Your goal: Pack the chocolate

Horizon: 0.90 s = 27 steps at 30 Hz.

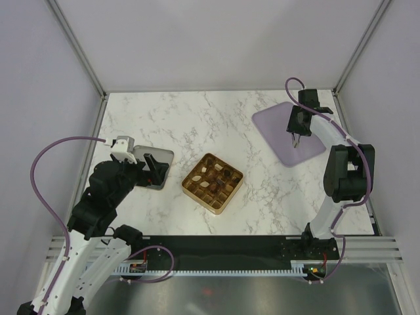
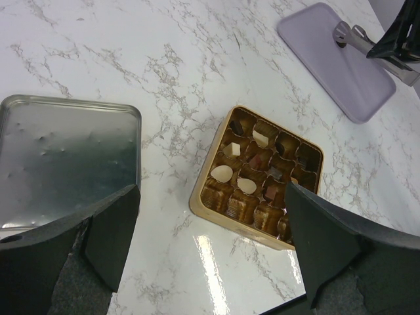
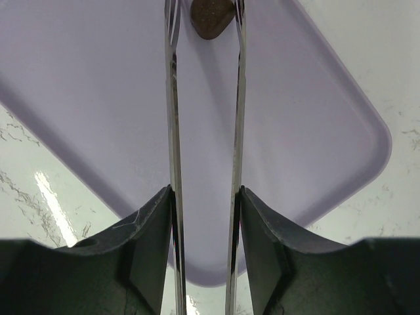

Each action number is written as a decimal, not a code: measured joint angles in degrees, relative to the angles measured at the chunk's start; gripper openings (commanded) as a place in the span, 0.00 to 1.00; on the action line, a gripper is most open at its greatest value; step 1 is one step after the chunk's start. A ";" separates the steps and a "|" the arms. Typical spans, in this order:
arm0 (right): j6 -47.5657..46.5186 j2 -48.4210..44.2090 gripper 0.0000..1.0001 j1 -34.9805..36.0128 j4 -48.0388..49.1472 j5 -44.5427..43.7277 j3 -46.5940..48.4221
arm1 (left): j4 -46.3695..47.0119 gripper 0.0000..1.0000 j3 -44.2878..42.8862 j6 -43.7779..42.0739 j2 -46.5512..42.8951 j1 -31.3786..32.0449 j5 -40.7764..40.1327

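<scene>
The gold grid tray (image 1: 211, 206) sits mid-table with several chocolate pieces (image 1: 213, 177) in its cells, brown, tan and cream-white (image 2: 222, 173). My right gripper (image 3: 205, 193) is shut on a pair of metal tongs (image 3: 174, 131) over the lilac tray (image 3: 308, 118). One dark brown chocolate (image 3: 211, 18) sits between the tong tips; I cannot tell whether it is lifted off the tray. In the top view the right gripper (image 1: 296, 128) is at the far right. My left gripper (image 2: 210, 249) stands open and empty, high over the table just left of the gold tray's rim (image 2: 197, 197).
A silver metal lid (image 1: 141, 161) lies inside-up left of the gold tray, under my left arm (image 2: 65, 157). The lilac tray (image 1: 279, 121) lies at the back right near the table's edge. White walls and frame posts surround the marble table.
</scene>
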<state>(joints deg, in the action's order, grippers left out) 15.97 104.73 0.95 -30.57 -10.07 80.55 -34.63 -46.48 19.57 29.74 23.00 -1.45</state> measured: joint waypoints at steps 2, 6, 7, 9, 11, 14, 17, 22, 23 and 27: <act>-0.17 0.00 0.49 0.00 0.04 0.20 0.02 | 0.00 1.00 0.00 0.00 0.00 0.00 0.00; -0.31 0.00 0.47 0.00 0.15 1.01 0.07 | 0.00 1.00 0.00 0.00 0.00 0.00 0.00; -0.33 0.00 0.47 0.00 0.15 1.31 0.07 | 0.00 1.00 0.00 0.00 0.00 0.00 0.00; -0.31 -0.02 0.46 0.00 0.15 1.92 0.07 | 0.00 1.00 0.00 0.00 0.00 0.00 0.00; -0.26 -0.04 0.46 0.00 0.11 2.71 0.07 | 0.00 1.00 0.00 0.00 0.00 0.00 0.00; -0.17 -0.35 0.45 0.00 0.07 3.80 -0.22 | 0.00 1.00 0.00 0.00 0.00 0.00 0.00; -0.15 -1.49 0.44 0.09 -0.13 4.72 -1.42 | 0.00 0.99 0.00 0.00 0.00 0.00 0.00; -0.11 -4.42 0.44 1.27 -0.68 5.31 -4.02 | 0.00 1.00 0.00 0.02 -0.02 0.00 0.00; -0.11 -4.90 0.44 1.73 -0.81 5.31 -4.44 | 0.00 1.00 0.00 0.00 -0.02 0.00 0.00; -0.13 -7.02 0.43 5.20 -2.25 5.07 -5.60 | 0.00 1.00 0.00 0.00 -0.02 0.00 0.02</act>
<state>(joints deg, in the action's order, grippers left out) 15.84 97.71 6.15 -32.82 -4.99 74.96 -34.63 -46.48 19.57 29.71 23.00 -1.43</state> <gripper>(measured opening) 0.447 0.993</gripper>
